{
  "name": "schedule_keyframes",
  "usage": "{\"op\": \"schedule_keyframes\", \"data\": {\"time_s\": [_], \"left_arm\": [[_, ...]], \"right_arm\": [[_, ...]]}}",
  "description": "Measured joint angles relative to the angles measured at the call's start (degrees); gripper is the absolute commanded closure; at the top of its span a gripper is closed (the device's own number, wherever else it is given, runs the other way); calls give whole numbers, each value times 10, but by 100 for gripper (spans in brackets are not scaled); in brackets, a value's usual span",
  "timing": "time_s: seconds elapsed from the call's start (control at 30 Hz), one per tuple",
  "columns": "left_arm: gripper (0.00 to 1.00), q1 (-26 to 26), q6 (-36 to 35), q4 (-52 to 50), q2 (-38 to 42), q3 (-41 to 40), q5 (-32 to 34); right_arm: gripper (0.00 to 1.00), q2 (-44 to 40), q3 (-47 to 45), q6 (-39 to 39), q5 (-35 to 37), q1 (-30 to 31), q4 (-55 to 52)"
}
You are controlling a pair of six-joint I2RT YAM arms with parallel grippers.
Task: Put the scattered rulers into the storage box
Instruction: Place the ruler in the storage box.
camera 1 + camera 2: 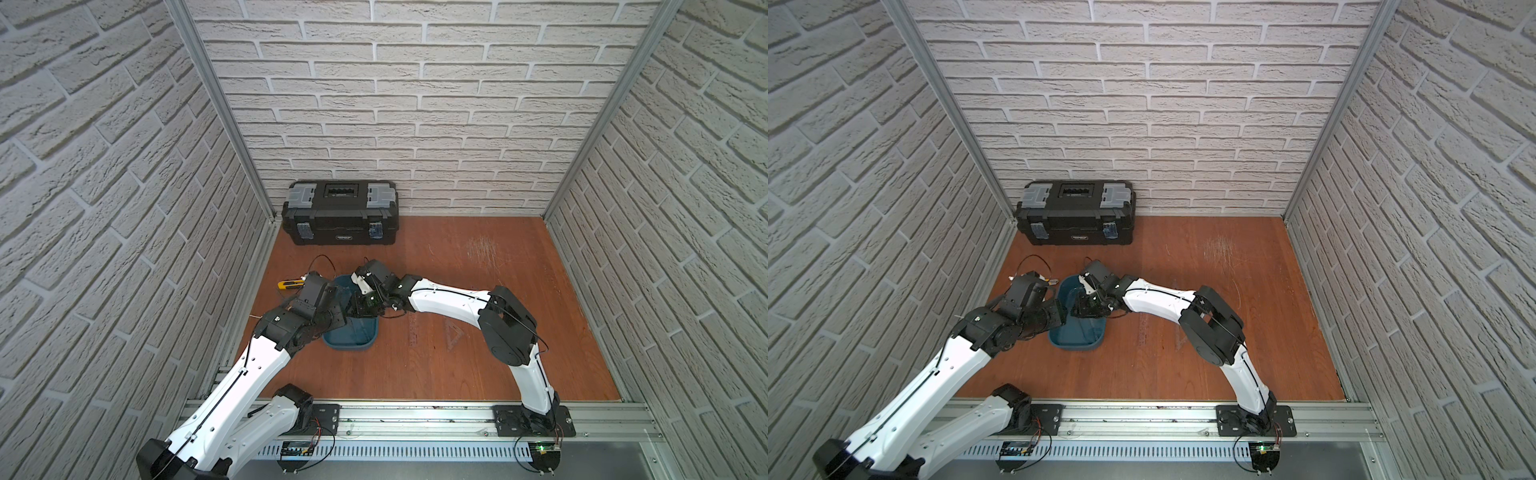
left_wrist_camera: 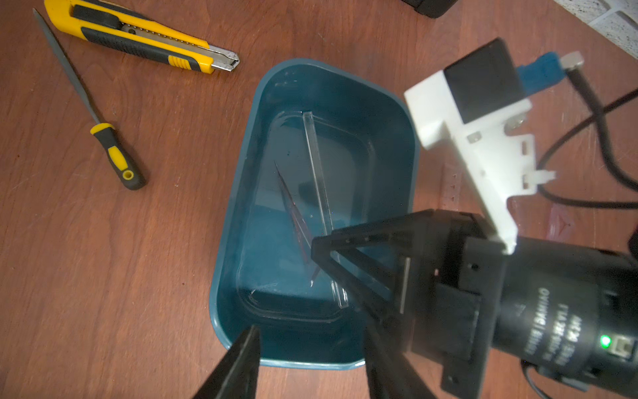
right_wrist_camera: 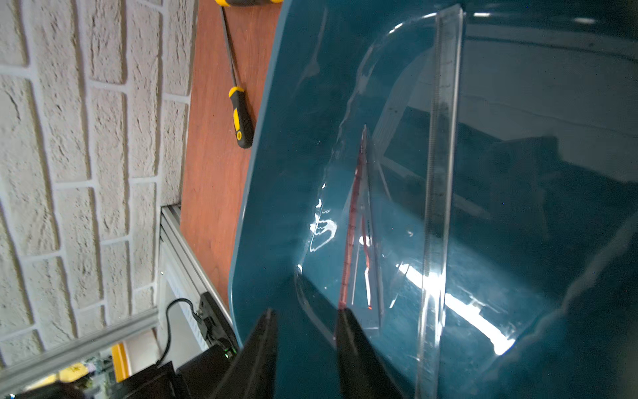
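How the rulers (image 3: 438,207) look to me: thin clear plastic, nearly see-through. I find them mostly by their edges, tick marks and glints.
Straight ruler (image 2: 317,172): a long colourless strip with fine graduations down one edge, running most of the length of the storage box (image 2: 234,193), inside it.
Set square (image 3: 351,235): a hollow triangle with a reddish edge, also in the box, just beside the straight ruler. Its lower end meets one fingertip of the right pincer (image 3: 308,312).
Loose strip (image 1: 412,330): a faint straight ruler flat on the counter (image 1: 457,374), to the right of the box and apart from it.
Loose triangle (image 1: 454,337): a faint set square on the counter, just right of that strip.
Storage box: a shallow teal tub with rounded corners, a rim and no lid, sitting between my two arms.
Right pincer: reaching down into the box, jaws parted, only teal plastic showing in the gap.
Left pincer (image 2: 310,331): over one short end of the box, jaws apart, nothing clamped. I cannot tell whether it touches the rim.
Toolbox (image 1: 340,212): black with grey latches, lid down, against the back wall; contents hidden from me.
Outside the box: a yellow utility knife (image 2: 138,38) and a screwdriver (image 2: 117,159) lie on the counter to its left.
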State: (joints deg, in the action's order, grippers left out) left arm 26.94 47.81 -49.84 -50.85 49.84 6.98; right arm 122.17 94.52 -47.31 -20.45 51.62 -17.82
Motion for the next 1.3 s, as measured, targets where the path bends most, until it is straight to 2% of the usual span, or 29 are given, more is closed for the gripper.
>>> {"op": "schedule_keyframes", "data": {"time_s": [0.07,0.33,0.6,0.8,1.3], "left_arm": [[46,-1,0,3,-1,0,0],[46,-3,-2,5,-13,0,-4],[48,-3,-4,6,-30,5,-7],[49,10,-9,14,-77,27,-10],[50,128,-15,95,-272,106,-11]], "right_arm": [[49,0,0,6,7,0,-5],[44,-19,0,32,39,1,-30],[38,-115,-33,64,83,-3,-49],[37,-201,-116,83,113,-23,-49],[41,-387,-347,88,159,-168,-68]]}}
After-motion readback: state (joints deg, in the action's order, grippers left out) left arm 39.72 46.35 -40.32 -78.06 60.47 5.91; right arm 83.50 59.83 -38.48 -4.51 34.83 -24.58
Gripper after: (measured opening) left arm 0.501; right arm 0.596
